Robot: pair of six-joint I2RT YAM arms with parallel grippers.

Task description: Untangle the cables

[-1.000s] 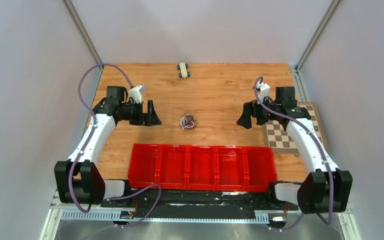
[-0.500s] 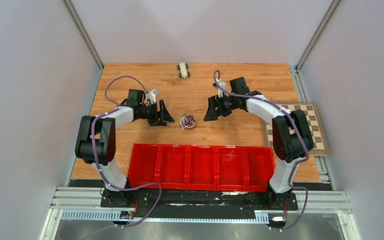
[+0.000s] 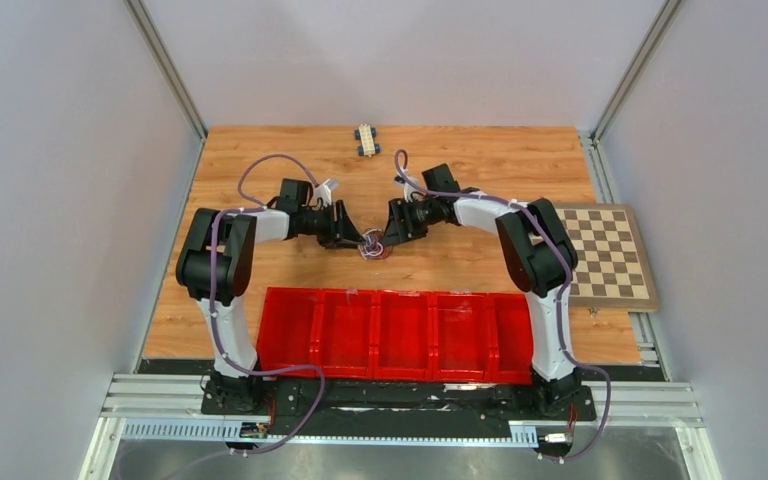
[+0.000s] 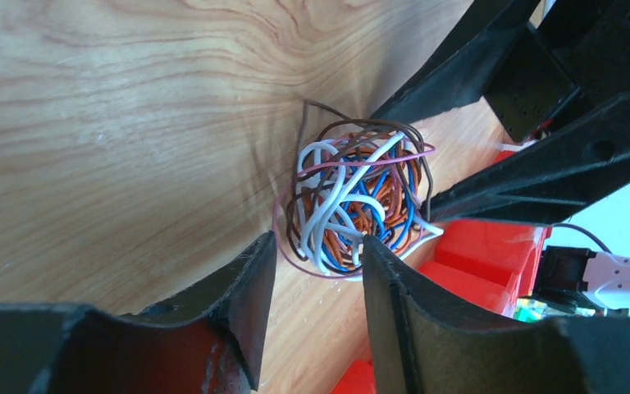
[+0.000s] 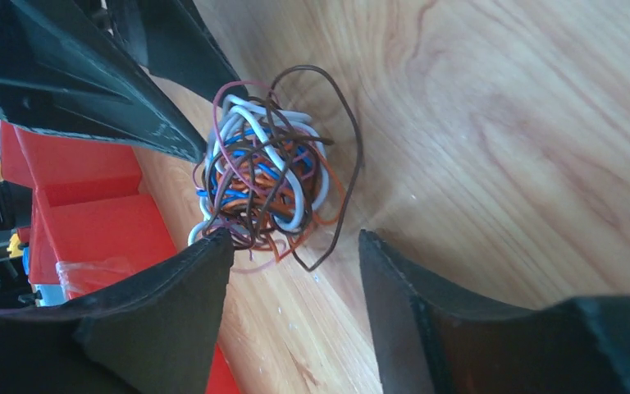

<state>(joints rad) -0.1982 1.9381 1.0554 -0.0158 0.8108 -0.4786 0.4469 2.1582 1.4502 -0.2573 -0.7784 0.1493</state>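
Closing in from both sides, our left gripper [image 4: 318, 250] and right gripper [image 5: 295, 242] now flank the cables [image 4: 357, 201], where a second ago they hung well apart from them; we judge the approach done and the grasp next. Our left one stands partly open, the knot's edge at its fingertips, nothing pinched. Our right gapes wider, a brown loop between its fingers. One tight ball lies on the table [image 3: 260, 160], behind the bins [image 3: 400, 294].

Left claw [image 3: 353, 240] and right claw [image 3: 388, 237] low, tip to tip, jaws apart.
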